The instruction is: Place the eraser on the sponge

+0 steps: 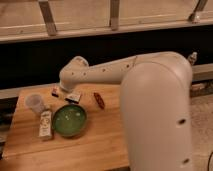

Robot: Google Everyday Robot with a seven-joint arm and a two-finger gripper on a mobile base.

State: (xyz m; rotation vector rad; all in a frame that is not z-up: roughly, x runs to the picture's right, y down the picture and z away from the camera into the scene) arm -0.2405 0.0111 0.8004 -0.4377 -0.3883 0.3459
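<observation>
Pincer (65,90) closed, under wrist (72,75), back-left of table (100,145); eraser (74,97) just beside, long axis seemingly left-right.

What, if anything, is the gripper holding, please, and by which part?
It cannot be told. The gripper, shut, sits under the end of the arm, right beside the eraser; whether it pinches the eraser is hidden.

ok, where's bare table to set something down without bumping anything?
Free: the near strip of the table, in front of the green plate and bottle; also right of the plate, nearer than the slim red object. Crowded: back left, where the cup, eraser and the tool bunch up.
</observation>
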